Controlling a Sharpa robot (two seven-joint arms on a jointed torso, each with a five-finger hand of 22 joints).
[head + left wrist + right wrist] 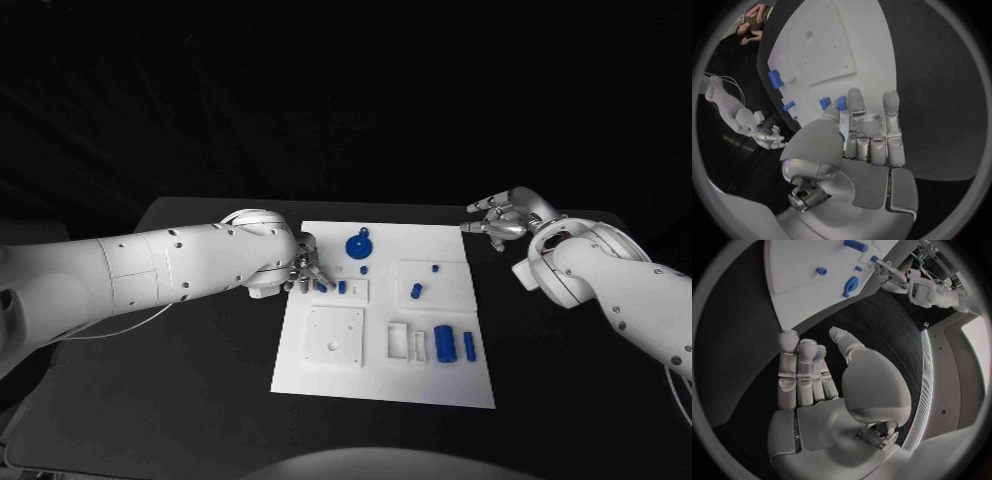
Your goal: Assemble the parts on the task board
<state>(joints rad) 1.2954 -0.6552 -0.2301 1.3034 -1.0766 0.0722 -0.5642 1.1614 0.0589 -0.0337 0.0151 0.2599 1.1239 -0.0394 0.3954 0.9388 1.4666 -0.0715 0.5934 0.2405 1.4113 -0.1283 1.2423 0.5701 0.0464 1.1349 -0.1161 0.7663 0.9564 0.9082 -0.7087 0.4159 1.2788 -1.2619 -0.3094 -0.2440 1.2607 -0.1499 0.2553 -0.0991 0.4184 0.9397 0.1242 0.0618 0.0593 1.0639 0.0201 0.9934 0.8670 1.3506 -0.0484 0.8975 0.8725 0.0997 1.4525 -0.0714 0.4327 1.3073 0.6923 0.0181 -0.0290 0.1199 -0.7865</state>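
The left arm [130,270] comes in from the side and bends at the wrist, its left hand [306,270] lowered at the left edge of the task board [433,380], fingers [856,107] pointing down and lying close together, almost straight. Nothing can be seen held in them. The right arm [635,300] reaches forward along the other side, elbow bent, with the right hand [498,222] raised off the tabletop [173,400] beyond the board's far corner. Its fingers [798,365] lie side by side and lightly curled, the thumb apart, holding nothing.
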